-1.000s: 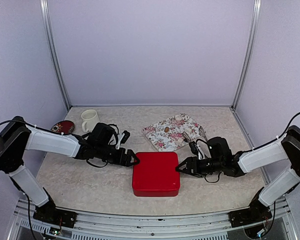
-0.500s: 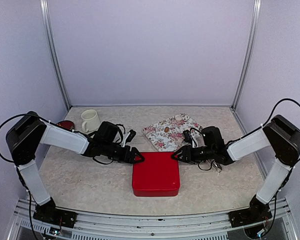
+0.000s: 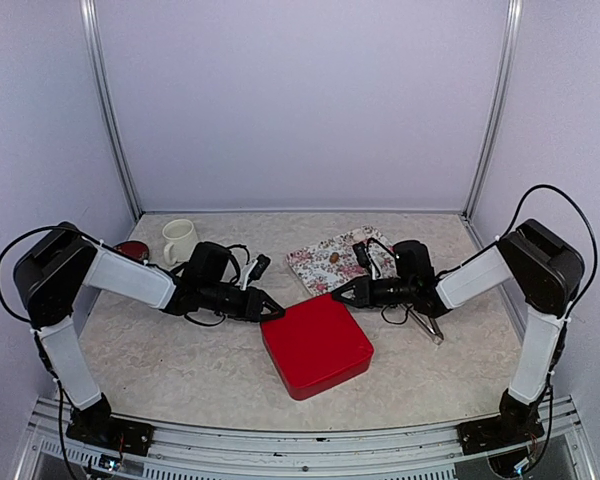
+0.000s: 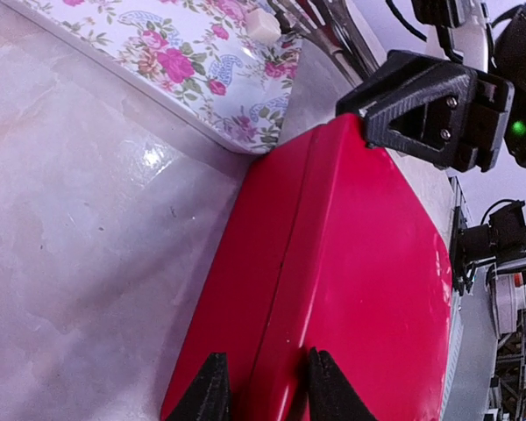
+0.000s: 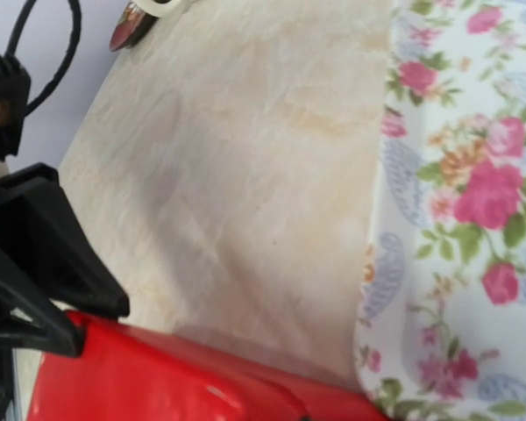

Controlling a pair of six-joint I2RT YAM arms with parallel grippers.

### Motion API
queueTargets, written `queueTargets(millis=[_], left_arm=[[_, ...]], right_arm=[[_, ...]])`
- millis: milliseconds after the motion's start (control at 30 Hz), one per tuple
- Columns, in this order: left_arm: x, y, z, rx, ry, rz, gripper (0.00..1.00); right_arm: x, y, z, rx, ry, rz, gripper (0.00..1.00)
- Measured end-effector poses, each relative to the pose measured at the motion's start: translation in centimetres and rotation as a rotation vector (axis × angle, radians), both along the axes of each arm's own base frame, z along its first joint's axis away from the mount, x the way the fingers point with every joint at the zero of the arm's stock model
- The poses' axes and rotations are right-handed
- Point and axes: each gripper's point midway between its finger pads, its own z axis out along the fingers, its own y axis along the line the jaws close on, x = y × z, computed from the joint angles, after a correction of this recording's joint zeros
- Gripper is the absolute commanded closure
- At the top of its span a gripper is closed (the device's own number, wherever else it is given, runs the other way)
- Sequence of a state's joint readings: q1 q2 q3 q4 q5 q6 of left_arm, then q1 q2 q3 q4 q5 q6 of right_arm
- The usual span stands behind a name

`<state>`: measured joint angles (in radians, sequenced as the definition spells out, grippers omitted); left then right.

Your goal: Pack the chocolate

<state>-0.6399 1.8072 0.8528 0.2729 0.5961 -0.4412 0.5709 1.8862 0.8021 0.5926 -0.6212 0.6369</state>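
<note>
The red box (image 3: pixel 316 345) sits skewed, and the left gripper (image 3: pixel 273 311) meets its back-left corner, jaws narrow with the lid's edge between the 2 tips; whether they pinch it I cannot tell. The right gripper (image 3: pixel 342 294) touches the box's back corner, jaws drawn together to a point. Just behind the box, 1 small brown chocolate (image 3: pixel 333 258) lies on the floral tray (image 3: pixel 315 272).
</note>
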Motion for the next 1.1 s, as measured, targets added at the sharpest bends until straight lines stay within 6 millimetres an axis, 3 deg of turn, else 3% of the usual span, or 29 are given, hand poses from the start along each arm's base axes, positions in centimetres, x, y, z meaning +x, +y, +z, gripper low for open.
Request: queueTargets(millis=[133,333,633,867,1000,1100], left_arm=[[-0.8,0.4,0.1,-0.011,-0.005,-0.005,0.63],[-3.8,1.7,-0.1,0.031,0.016,-0.012,0.52],[-9.1,2.6,0.2,0.043,0.073,-0.036,0.45],[-13.0,3.2,0.5,-0.004,0.140,-0.030,0.36],[-12.8,3.1,1.7,-0.035,0.122,0.002,0.30],[-10.6,4.2,2.6,-0.055,0.093,0.080,0.21]], right_arm=[[0.6,1.0,0.1,0.010,-0.028,0.049,0.88],[0.4,3.2,0.4,-0.009,-0.088,0.124,0.81],[-2.2,9.0,0.7,-0.114,-0.181,0.276,0.75],[-1.1,13.8,1.1,-0.156,-0.229,0.352,0.53],[-1.2,13.8,1.1,-0.218,-0.233,0.360,0.30],[-2.1,12.0,1.5,-0.273,-0.219,0.346,0.29]])
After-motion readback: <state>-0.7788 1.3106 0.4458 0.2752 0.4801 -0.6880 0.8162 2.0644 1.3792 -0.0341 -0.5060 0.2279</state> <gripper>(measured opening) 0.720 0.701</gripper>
